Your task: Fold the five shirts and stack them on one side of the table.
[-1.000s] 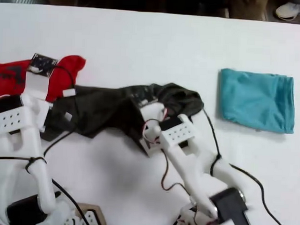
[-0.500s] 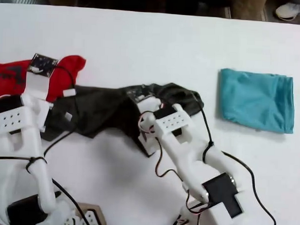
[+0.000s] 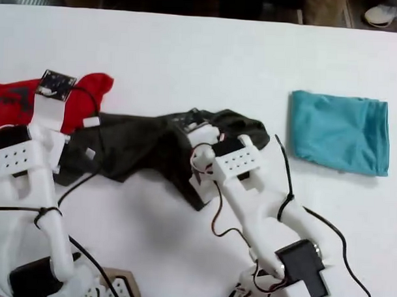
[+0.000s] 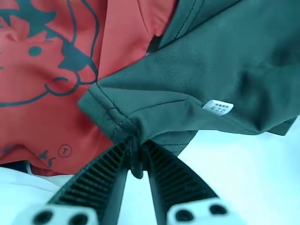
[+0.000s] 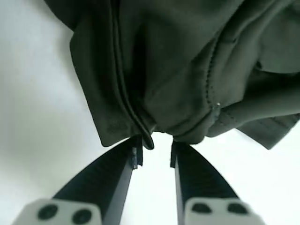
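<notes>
The left gripper [image 4: 136, 161] has its ribbed fingers [image 4: 101, 176] pressed almost together, pinching a stitched hem corner of the dark shirt [image 4: 220, 61]. The right gripper [image 5: 153, 153] has its fingers a narrow gap apart, with bare table [image 5: 37, 108] showing between them. A folded hem of the dark shirt [image 5: 178, 65] lies right at the tips, touching one of them; whether it is truly gripped I cannot tell.

From the high view, the dark shirt [image 3: 133, 149] lies crumpled, its long axis running from 9 o'clock to 3 o'clock across the table [image 3: 188, 57], between the two arms. The red shirt [image 3: 11, 103] sits at its 10 o'clock, partly under it. The folded teal shirt [image 3: 339, 132] lies apart at 3 o'clock.

The left wrist view adds a small white tag [image 4: 218, 107] on the dark cloth and a dark printed drawing on the red shirt [image 4: 42, 70].
</notes>
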Controlling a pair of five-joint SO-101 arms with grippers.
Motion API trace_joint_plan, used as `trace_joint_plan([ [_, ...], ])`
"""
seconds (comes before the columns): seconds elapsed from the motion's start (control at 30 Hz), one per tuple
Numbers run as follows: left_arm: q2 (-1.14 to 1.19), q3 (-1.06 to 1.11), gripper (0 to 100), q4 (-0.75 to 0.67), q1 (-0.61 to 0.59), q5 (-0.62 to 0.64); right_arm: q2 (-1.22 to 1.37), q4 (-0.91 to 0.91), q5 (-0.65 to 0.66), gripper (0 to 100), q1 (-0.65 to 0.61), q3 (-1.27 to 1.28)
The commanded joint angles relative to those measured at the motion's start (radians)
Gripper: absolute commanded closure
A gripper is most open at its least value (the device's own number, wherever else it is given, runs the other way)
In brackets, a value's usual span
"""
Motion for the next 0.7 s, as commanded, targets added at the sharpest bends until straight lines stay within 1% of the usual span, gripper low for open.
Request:
trace_joint_plan([
  [0.0, -0.018, -0.012, 97, -0.017, -0.005, -0.005, -0.044, 0.01, 0.008, 89.2, 0.005, -0.031],
  [0.17, -0.018, -0.01, 97, -0.017, -0.005, -0.005, -0.039, 0.007, 0.008, 89.0, 0.004, -0.028],
  [0.27, -0.018, -0.008, 97, -0.017, -0.005, -0.005, 0.013, 0.005, 0.008, 89.0, -0.001, -0.018],
  [0.37, -0.018, -0.008, 97, -0.017, -0.005, -0.005, 0.065, 0.005, 0.008, 89.2, -0.03, -0.026],
  [0.53, -0.018, -0.005, 97, -0.017, -0.006, -0.005, 0.07, -0.001, 0.009, 89.6, -0.081, -0.046],
  [0.67, -0.018, -0.005, 97, -0.017, -0.006, -0.005, 0.077, -0.015, 0.009, 95.2, -0.082, -0.051],
])
